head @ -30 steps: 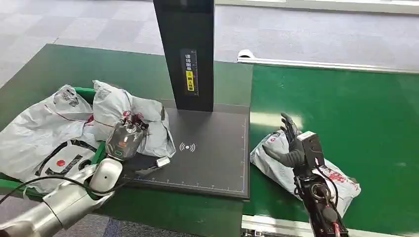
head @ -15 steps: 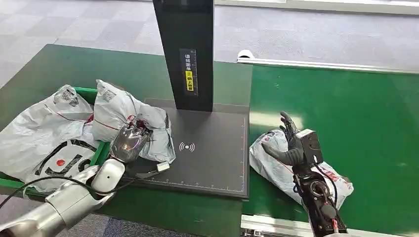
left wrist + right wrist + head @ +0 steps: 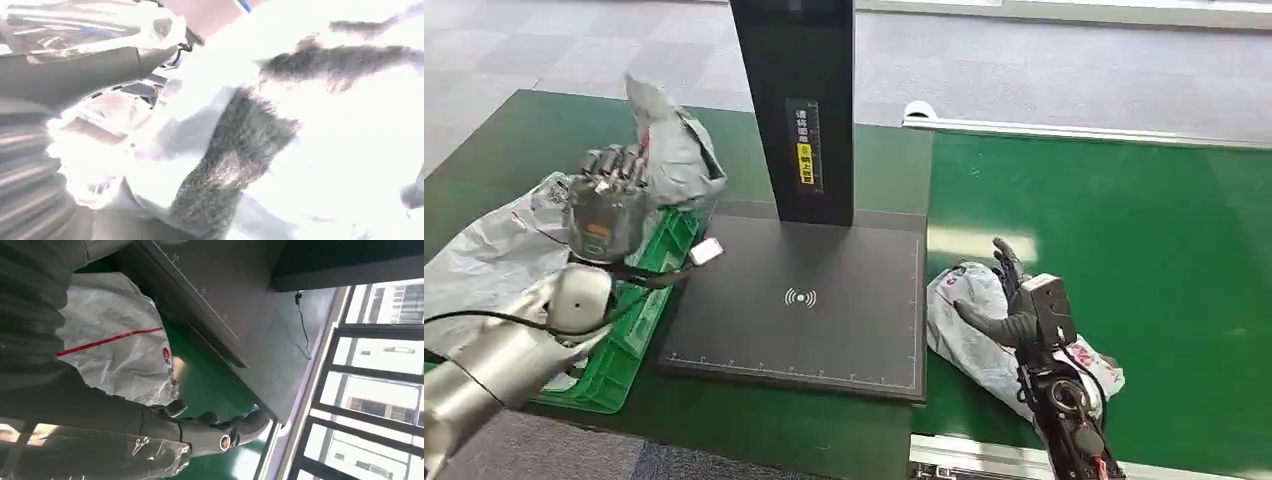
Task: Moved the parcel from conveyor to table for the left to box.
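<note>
My left hand (image 3: 604, 205) grips a crumpled grey parcel (image 3: 671, 140) and holds it in the air above the green crate (image 3: 639, 300) at the table's left. The left wrist view is washed out and blurred, with pale parcel film (image 3: 300, 125) close against the hand. On the green conveyor belt (image 3: 1124, 230) at the right lies another grey parcel (image 3: 974, 335) with red print. My right hand (image 3: 1012, 300) rests on top of it with fingers stretched out. In the right wrist view those fingers (image 3: 210, 432) reach past the parcel (image 3: 115, 350) over the belt.
A black scanner pad (image 3: 824, 330) with a tall black post (image 3: 794, 100) sits between crate and belt. More grey parcels (image 3: 484, 260) are heaped at the far left in the crate. The conveyor's metal rail (image 3: 1064, 130) runs along the back.
My left hand has lifted its grey parcel off the pad's left edge, up and back over the crate, uncovering the crate. The parcel under the right hand shifted slightly toward the pad.
</note>
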`<state>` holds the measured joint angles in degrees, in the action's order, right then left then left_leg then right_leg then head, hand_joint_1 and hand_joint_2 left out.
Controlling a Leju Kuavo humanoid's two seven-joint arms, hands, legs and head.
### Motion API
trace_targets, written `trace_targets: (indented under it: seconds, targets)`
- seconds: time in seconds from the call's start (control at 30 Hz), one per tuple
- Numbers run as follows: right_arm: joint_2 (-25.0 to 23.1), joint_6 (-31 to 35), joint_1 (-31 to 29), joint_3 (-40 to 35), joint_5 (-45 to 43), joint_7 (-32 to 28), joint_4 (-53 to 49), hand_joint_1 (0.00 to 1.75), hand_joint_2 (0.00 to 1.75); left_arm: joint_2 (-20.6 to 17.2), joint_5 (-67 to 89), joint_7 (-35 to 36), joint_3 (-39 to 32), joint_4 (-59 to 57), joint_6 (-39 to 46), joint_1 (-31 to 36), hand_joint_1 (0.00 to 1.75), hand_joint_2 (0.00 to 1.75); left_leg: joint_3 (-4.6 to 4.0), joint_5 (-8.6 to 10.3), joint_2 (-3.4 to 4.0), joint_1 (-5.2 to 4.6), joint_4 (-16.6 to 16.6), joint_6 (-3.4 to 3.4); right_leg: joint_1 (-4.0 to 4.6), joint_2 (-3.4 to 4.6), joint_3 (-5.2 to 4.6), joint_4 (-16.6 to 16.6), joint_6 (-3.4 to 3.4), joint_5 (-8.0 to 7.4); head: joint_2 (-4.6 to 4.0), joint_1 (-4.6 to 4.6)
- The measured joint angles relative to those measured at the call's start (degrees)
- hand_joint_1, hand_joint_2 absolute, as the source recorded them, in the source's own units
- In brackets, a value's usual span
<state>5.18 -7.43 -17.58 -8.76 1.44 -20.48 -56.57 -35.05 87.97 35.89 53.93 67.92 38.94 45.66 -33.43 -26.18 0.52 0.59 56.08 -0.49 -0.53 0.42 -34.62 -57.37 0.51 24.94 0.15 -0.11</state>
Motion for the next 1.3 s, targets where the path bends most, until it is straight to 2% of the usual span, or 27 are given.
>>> trace_targets:
  seconds: [0.07, 0.23, 0.53, 1.0, 1.07, 1.17, 1.3]
  targets:
    - [0.07, 0.33, 0.74, 0.11, -0.11, -0.02, -0.39, 0.0, 1.75, -1.84, 0.0, 0.0, -2.08, 2.52, 0.86, 0.12, 1.75, 1.75, -0.03, 0.0, -0.1, 0.0, 0.0, 0.0, 0.0, -0.04, 0.0, 0.0, -0.06, 0.07, -0.02, 0.02]
    - [0.04, 0.68, 1.16, 0.17, -0.42, 0.06, -1.35, 0.0, 1.75, -3.44, 0.0, 0.0, -7.01, 4.78, 1.03, -2.04, 1.75, 1.75, -0.08, -0.04, -0.11, -0.01, 0.0, -0.02, -0.01, -0.08, 0.0, 0.01, -0.06, 0.08, -0.02, 0.02]
    - [0.02, 0.48, 0.72, 0.2, -0.88, 0.66, -1.55, 0.0, 1.75, -1.43, -0.02, 0.0, -16.29, 2.5, -3.65, -12.43, 1.75, 1.75, -0.03, -0.05, -0.15, -0.02, -0.01, -0.03, -0.02, -0.09, 0.03, 0.01, -0.06, 0.08, 0.0, 0.0]
    - [0.0, 0.48, 0.53, 0.2, -0.88, 0.66, -1.55, 0.0, 1.75, 0.04, -0.02, 0.0, -18.8, 1.3, -4.42, -14.77, 1.75, 1.75, -0.01, -0.04, -0.17, -0.03, 0.0, -0.03, -0.02, -0.12, 0.07, 0.02, -0.06, 0.08, 0.0, 0.0]
    - [0.0, 0.48, 0.51, 0.2, -0.64, 0.68, -1.55, 0.0, 1.75, 1.84, -0.02, -1.33, -20.19, 0.73, -7.4, -16.12, 1.75, 1.75, 0.02, -0.05, -0.18, -0.06, -0.01, -0.03, -0.06, -0.12, 0.12, 0.02, -0.06, 0.08, 0.0, 0.0]
    - [-0.04, -0.41, -0.03, 0.22, -0.13, 0.63, -1.42, 0.0, 1.75, 5.27, 0.0, -7.34, -26.05, -1.94, -11.2, -19.17, 1.75, 1.75, 0.03, -0.05, -0.11, -0.05, -0.01, -0.03, -0.05, -0.1, 0.12, 0.02, -0.06, 0.08, 0.0, 0.0]
    - [-0.09, -0.48, -0.68, 0.24, 0.13, 0.59, -1.2, 0.0, 1.75, 6.9, 0.0, -7.3, -31.12, -9.38, -7.34, -20.15, 1.75, 1.75, 0.05, -0.04, -0.16, -0.03, -0.01, -0.03, -0.04, -0.18, 0.13, 0.02, -0.07, 0.09, 0.0, 0.0]
